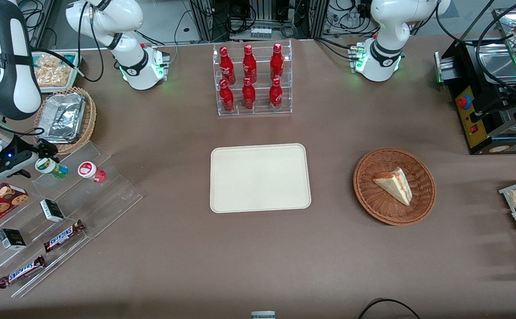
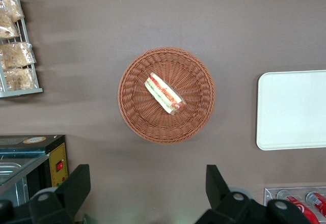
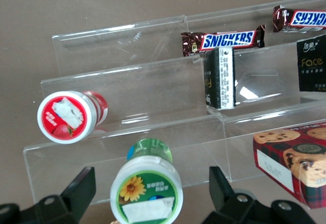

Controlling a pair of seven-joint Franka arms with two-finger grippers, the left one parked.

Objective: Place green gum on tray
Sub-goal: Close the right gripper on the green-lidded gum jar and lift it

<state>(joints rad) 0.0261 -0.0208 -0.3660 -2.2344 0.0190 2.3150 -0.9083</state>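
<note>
The tray (image 1: 260,177) lies bare at mid-table, well apart from the clear stepped rack (image 1: 85,195) at the working arm's end, where the green gum (image 1: 50,167) rests with the red-lidded bottle (image 1: 91,171) at its three o'clock in the front view. The gripper (image 3: 147,191) should come down square over the gum's lid without nudging that neighbour. Its jaws are spread wide, still high above the gum, gripping nothing.

Green gum (image 3: 147,186): green body, white-rimmed green lid, yellow flower print. Red gum (image 3: 70,115): strawberry print. Tray (image 1: 260,177) plain cream. Black gripper (image 3: 150,193) high above green gum, spread wide.
</note>
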